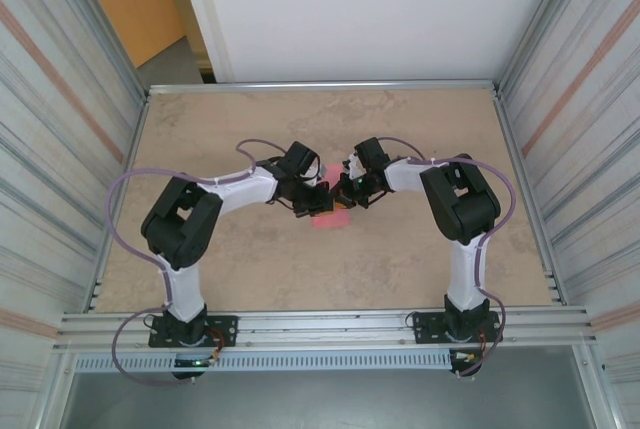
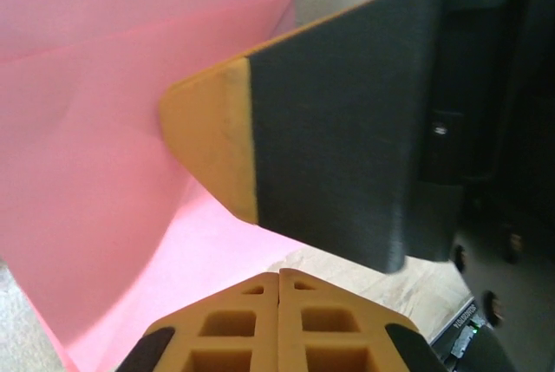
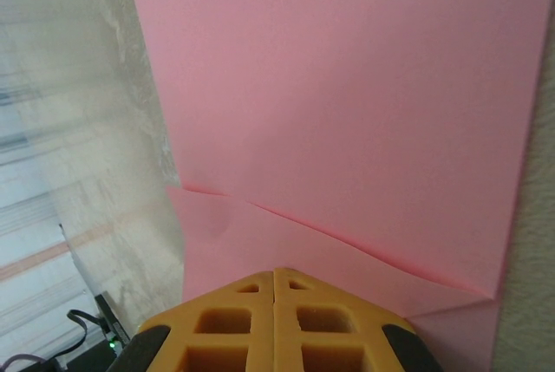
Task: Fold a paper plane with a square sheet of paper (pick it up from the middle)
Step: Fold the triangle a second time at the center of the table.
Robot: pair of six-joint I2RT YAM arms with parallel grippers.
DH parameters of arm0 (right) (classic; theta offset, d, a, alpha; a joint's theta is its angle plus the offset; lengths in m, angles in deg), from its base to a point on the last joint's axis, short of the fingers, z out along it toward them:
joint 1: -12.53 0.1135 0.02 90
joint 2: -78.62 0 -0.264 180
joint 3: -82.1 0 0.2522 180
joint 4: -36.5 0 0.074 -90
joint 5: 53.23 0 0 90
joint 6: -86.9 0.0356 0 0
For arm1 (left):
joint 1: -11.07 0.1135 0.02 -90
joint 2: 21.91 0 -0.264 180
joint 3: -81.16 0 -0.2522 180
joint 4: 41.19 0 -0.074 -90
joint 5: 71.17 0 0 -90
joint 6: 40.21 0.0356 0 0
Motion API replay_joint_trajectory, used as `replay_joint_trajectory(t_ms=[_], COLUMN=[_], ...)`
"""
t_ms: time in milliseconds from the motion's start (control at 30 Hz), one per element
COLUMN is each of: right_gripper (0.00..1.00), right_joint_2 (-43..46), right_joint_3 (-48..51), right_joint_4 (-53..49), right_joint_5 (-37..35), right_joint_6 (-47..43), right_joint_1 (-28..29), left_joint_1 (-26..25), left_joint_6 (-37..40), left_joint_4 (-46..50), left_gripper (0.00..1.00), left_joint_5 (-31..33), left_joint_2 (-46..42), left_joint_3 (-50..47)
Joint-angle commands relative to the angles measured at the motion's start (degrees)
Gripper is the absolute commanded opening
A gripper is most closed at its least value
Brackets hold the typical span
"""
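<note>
Paper sheet point(image 1: 325, 218) lies between left tool point(image 2: 278, 277) and right tool point(image 3: 275, 273), each with fingers closed together.

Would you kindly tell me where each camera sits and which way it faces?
Top external: above, behind the bases, facing down at the table; left arm, right arm show.
Left wrist: faces past the shut left pincer to the pink paper and right pincer.
Right wrist: faces past the shut right pincer onto the pink paper.
All share the pink paper.
</note>
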Motion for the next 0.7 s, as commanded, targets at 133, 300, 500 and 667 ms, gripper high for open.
replay_joint_trajectory(t_ms=[133,300,500,667], right_gripper=[0.00,0.00,0.00,0.00], right_joint_2=[-4.6,-4.7,-4.6,-4.7], right_joint_3=[2.0,1.8,1.5,1.5], right_joint_4=[-8.7,-8.8,-9.0,-9.1], right_joint_5=[-6.9,-6.7,-6.6,-6.7], right_joint_6=[1.6,1.7,1.7,1.7], right_joint_1=[-0.6,-0.6,-0.7,-0.7], left_joint_1=[1.3,2.0,1.9,1.9], left_joint_6=[0.3,0.4,0.5,0.8], left_joint_4=[0.5,-0.6,-0.9,-0.3], left_gripper=[0.02,0.02,0.02,0.02], left_joint_5=[0.9,0.1,-0.6,-0.2], left_joint_2=[2.3,3.8,5.5,6.2], left_joint_3=[0.5,1.9,2.9,3.7])
